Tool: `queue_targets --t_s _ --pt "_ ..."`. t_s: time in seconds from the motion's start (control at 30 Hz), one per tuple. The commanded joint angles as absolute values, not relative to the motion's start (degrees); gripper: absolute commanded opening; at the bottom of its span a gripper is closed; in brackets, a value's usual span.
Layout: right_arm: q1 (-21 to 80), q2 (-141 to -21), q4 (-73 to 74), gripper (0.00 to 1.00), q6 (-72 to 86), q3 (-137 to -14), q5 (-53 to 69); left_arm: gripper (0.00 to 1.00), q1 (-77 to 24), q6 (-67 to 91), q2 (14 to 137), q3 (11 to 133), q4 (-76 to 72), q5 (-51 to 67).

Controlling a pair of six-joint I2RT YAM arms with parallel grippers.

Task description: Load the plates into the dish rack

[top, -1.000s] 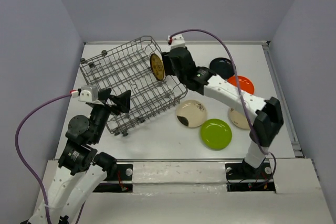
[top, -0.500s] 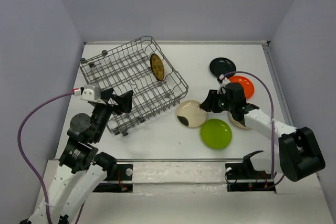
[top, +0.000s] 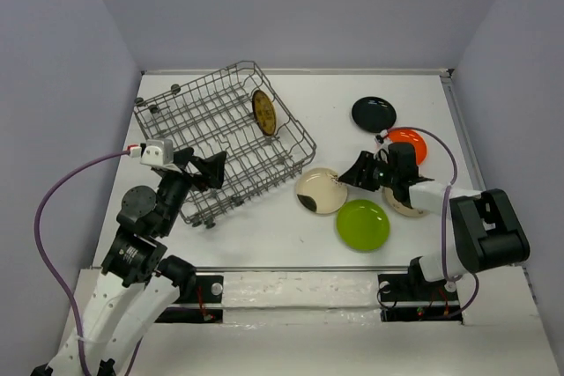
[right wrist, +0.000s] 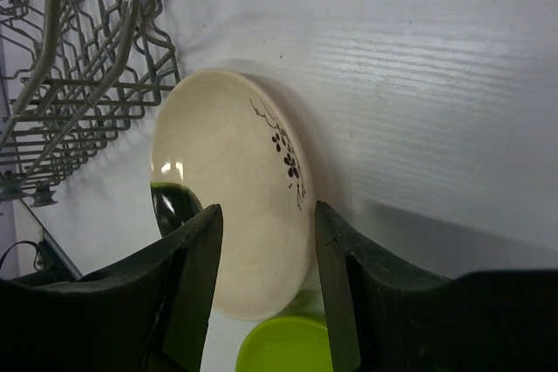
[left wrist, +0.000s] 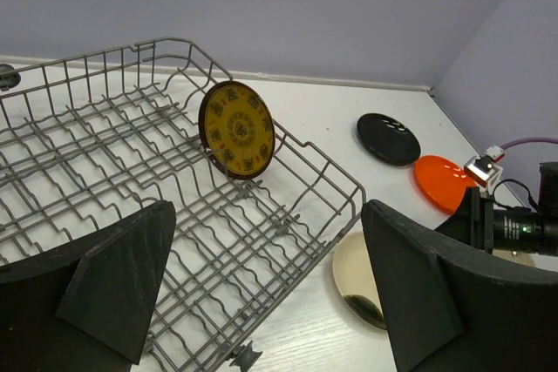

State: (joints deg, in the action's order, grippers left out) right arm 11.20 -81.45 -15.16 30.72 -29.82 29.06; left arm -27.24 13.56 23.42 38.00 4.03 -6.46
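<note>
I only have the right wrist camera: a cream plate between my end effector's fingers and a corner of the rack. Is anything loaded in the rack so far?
Observer: Yes, one. A brown-yellow patterned plate stands on edge in the dish rack, by its far right side.
Operator: What is left to load?
Observer: Besides your cream plate, there is a green plate, an orange plate, a black plate and a beige plate partly under the right arm.
Operator: And the other side?
Observer: The left end effector is open and empty at the rack's near left edge.
</note>
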Motion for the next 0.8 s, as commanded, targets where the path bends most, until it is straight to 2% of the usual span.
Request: queue_targets --t_s 0.0,0.4,0.63,0.77 --pt "10.7 -83.8 -20.1 0.51 32.1 -29.3 32.2 0.99 -26.7 12.9 24.0 39.6 0.6 -5.6" --pt "10.7 -87.2 -19.6 0.42 32.2 -28.2 29.8 0.99 -26.6 13.1 22.9 39.6 0.6 -5.2" --pt "10.7 -88.2 -19.6 0.31 32.5 -28.4 29.1 0.99 -26.6 13.1 22.4 39.6 0.6 -5.1" --pt "10.7 -89.0 -19.8 0.30 32.8 -28.6 29.1 0.99 -26.6 13.1 22.2 39.6 0.6 -5.0"
